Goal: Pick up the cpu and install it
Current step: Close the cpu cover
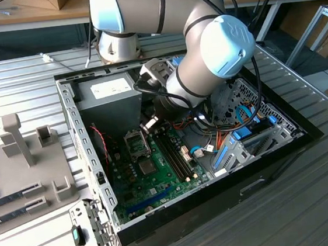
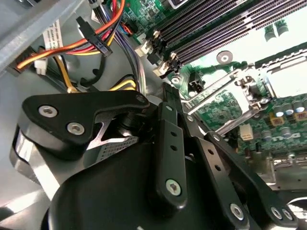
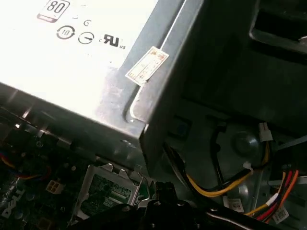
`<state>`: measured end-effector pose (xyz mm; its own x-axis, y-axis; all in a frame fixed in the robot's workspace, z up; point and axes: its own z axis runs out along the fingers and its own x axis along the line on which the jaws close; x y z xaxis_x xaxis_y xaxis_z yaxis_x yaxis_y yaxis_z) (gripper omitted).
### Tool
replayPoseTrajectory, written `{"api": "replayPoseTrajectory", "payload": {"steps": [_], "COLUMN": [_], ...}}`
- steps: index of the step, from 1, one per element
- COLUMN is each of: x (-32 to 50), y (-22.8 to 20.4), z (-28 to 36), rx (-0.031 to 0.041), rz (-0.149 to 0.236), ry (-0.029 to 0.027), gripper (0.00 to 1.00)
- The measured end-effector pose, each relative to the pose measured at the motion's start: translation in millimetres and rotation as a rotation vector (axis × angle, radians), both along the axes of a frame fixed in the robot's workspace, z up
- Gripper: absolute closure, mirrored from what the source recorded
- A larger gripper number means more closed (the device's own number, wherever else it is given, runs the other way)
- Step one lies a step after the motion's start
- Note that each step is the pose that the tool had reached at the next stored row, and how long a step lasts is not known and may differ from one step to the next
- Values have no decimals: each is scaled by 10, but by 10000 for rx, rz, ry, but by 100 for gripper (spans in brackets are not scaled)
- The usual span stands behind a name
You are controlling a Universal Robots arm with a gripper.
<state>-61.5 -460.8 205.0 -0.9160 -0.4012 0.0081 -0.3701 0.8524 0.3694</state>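
In the exterior view, the gripper [image 1: 153, 119] is seen lowered into the open computer case [image 1: 89, 166], with the socket [image 1: 137, 142] just below and beside its tip and the grey power supply [image 1: 108, 96] close behind it. A small bright piece [image 1: 149, 124] is seen at the tip. It is not a held cpu, for the gripper is shut and not holding anything. In the second wrist view, the hinged socket frame [image 2: 249, 86] is shown raised just past the gripper's black linkage, beside the memory slots [image 2: 216, 28]. No chip is made out seated there, so the installation is judged unfinished. In the first wrist view, printed certification marks and a small yellowish sticker [image 3: 147, 63] are borne by the power supply, and the socket lies beneath it.
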Motion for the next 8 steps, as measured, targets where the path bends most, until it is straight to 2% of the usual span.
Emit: {"api": "replayPoseTrajectory", "payload": {"steps": [8], "x": [35], "y": [14], "z": [-46], "rx": [1], "rz": [878], "ry": [6], "gripper": [89]}}
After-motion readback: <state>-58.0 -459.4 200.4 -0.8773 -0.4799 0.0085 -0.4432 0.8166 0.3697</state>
